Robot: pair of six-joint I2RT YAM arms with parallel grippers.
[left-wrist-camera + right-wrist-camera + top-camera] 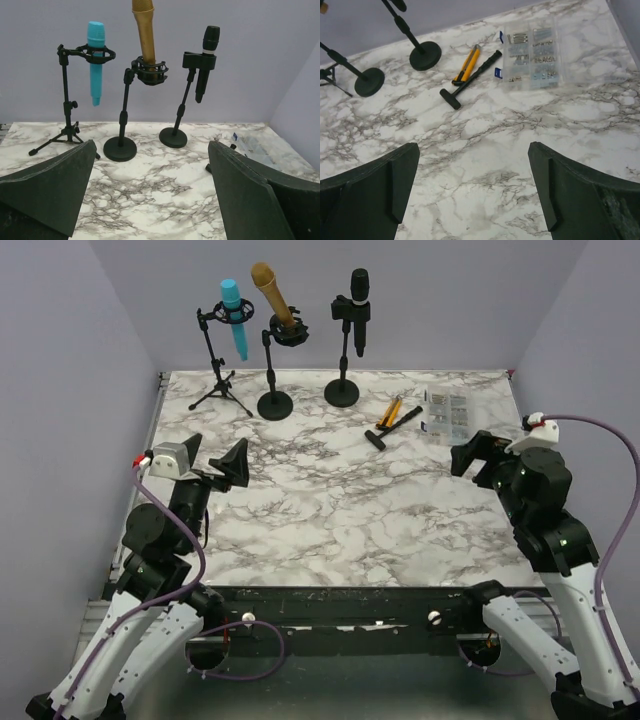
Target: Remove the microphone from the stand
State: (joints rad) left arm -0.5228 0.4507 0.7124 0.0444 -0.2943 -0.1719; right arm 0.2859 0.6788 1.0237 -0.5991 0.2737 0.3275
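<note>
Three microphones stand in stands at the back of the marble table. A blue microphone hangs in a tripod stand. A gold microphone sits in a round-base stand. A black microphone is clipped to another round-base stand. In the left wrist view they show as blue, gold and black. My left gripper is open and empty, well in front of them. My right gripper is open and empty at the right side.
A black hammer, a yellow utility knife and a clear parts box lie at the back right, ahead of my right gripper. Grey walls close in the table.
</note>
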